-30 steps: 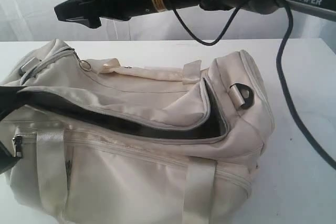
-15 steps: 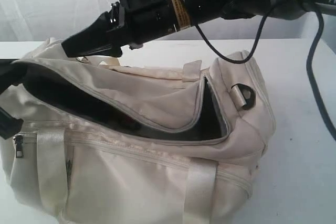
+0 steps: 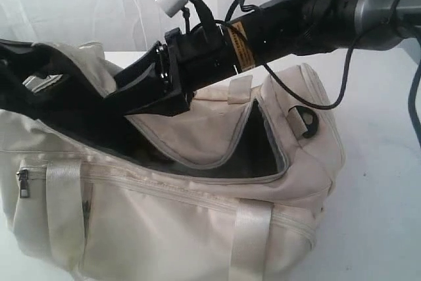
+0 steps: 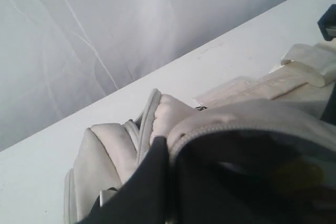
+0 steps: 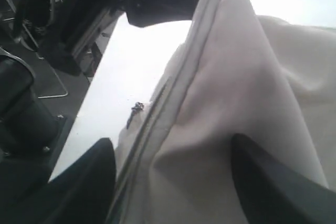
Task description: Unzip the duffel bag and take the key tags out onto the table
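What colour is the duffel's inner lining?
Dark grey lining inside the cream fabric duffel bag; exterior view.

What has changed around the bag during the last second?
The right gripper came down from above the duffel bag to its opening. The left gripper lifted the flap edge, widening the opening. The bag's body stayed in place.

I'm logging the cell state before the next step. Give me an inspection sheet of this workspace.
Surface: plain white table, carrying the bag.
Job's things: cream-white fabric duffel bag unzipped, flap raised, dark lining showing; key tags not seen, and a blurred yellowish patch inside cannot be identified.
Clutter: nothing seen.
Grippers: left gripper pinches the raised flap edge; right gripper open at the bag's opening.
Cables: black cable hangs looped from the right arm above the bag.
Surroundings: white curtain backdrop; dark equipment beyond the table edge.
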`<state>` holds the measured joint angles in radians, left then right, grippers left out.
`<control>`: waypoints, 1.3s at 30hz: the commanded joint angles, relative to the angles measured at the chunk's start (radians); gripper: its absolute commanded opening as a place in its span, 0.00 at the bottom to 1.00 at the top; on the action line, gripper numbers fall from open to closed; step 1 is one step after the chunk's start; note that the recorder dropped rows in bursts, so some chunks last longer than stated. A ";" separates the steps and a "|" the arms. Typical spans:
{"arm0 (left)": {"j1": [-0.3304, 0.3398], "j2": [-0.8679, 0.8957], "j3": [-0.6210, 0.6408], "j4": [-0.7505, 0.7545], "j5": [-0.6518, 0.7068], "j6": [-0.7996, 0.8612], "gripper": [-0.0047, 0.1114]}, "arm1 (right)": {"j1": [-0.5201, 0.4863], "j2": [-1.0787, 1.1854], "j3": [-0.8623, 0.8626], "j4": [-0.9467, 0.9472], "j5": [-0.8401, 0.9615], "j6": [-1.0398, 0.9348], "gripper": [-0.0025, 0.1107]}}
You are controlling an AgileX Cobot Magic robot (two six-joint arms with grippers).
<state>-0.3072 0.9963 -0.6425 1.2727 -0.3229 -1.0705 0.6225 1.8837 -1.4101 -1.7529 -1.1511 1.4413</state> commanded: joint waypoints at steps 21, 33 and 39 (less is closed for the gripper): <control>-0.005 0.080 -0.045 0.009 -0.177 -0.004 0.04 | 0.064 -0.009 0.035 0.008 0.663 -0.114 0.02; -0.005 0.080 -0.045 0.217 -0.177 -0.174 0.46 | 0.060 -0.014 0.002 0.262 1.031 0.070 0.02; -0.005 0.080 -0.039 0.341 -0.177 -0.311 0.48 | 0.000 -0.014 -0.014 0.474 1.089 0.186 0.02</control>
<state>-0.3089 1.0867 -0.6793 1.5300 -0.4910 -1.3120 0.6585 1.8780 -1.4108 -1.3731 -0.1017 1.5716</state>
